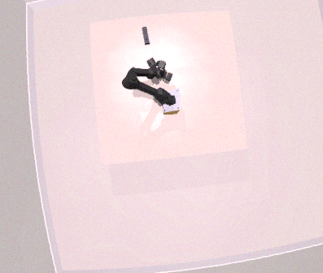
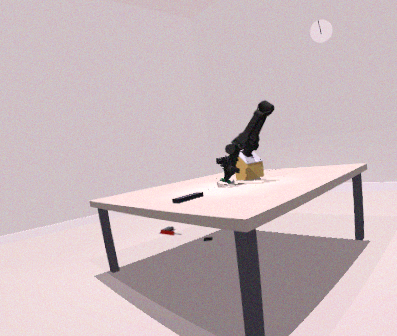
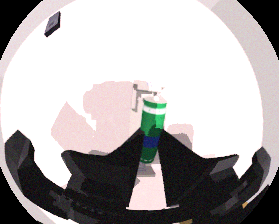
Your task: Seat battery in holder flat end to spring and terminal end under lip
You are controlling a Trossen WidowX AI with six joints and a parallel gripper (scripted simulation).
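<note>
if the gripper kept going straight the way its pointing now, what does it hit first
Probably the pale holder on the table: the gripper, shut on the green battery, points the battery's white-capped end at it. Depth is unclear, so the remaining gap cannot be judged.

Battery green w/ blue band, white end; gripper black.

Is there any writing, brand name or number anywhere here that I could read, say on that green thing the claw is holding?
None can be read.
Green battery in the claw: green and blue bands only, no letters visible.
Wall clock: too small to show any numerals.
Dark bar on the table: plain.
</note>
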